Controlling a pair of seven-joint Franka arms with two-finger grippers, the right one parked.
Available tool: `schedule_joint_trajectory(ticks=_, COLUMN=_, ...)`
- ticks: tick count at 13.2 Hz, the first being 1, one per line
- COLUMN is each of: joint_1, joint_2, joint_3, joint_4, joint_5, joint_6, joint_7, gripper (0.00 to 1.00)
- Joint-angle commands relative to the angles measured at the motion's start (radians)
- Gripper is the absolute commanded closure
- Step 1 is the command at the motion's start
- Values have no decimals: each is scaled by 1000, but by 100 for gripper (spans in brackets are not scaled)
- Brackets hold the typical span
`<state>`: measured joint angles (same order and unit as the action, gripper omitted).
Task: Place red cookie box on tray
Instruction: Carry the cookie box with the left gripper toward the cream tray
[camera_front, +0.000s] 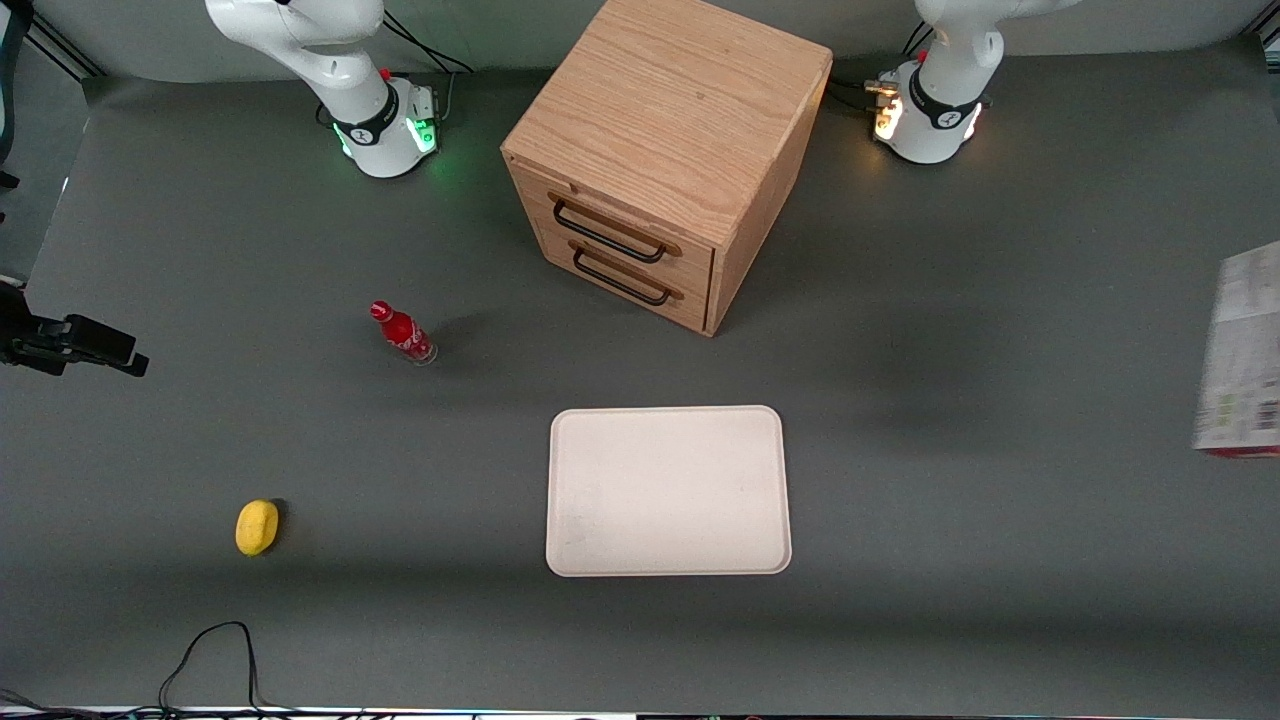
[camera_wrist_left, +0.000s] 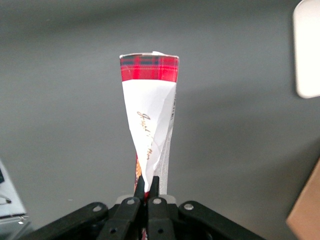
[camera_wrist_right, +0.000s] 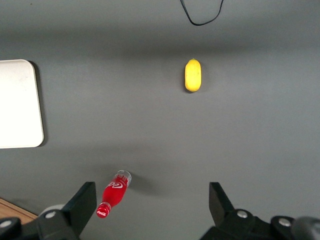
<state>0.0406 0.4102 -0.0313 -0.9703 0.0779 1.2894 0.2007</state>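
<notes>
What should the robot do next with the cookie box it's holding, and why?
Probably carry it sideways toward the tray. The gripper has its fingers shut on the red cookie box, which hangs in the air at the working arm's end of the table, and the tray has nothing on it. Lowering would come after that.

tray (camera_front: 668, 490) unobstructed | drawer cabinet (camera_front: 668, 150) farther back | gripper (camera_wrist_left: 148, 192) holding box (camera_wrist_left: 150, 125)
</notes>
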Motion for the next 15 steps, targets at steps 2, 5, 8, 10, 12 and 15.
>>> schedule_joint_trajectory(ticks=2, joint_1=-169, joint_2=27, joint_3=-39, joint_4=41, joint_5=10, joint_6=34, joint_7=-286, gripper=100)
schedule_joint_trajectory(ticks=5, joint_1=-234, joint_2=30, joint_3=-145, joint_4=38, joint_5=10, joint_6=93, joint_7=-489, gripper=100)
schedule_joint_trajectory(ticks=8, joint_1=-273, joint_2=45, joint_3=-260, joint_4=36, joint_5=19, joint_6=129, joint_7=-680, gripper=100)
schedule_joint_trajectory(ticks=10, joint_1=-367, joint_2=51, joint_3=-254, joint_4=36, joint_5=46, joint_6=130, joint_7=-737, gripper=100)
schedule_joint_trajectory(ticks=12, joint_1=-421, joint_2=70, joint_3=-254, joint_4=35, joint_5=82, joint_6=133, joint_7=-828, gripper=100)
schedule_joint_trajectory(ticks=15, joint_1=-423, joint_2=104, joint_3=-256, joint_4=22, joint_5=82, joint_6=182, joint_7=-837, gripper=100)
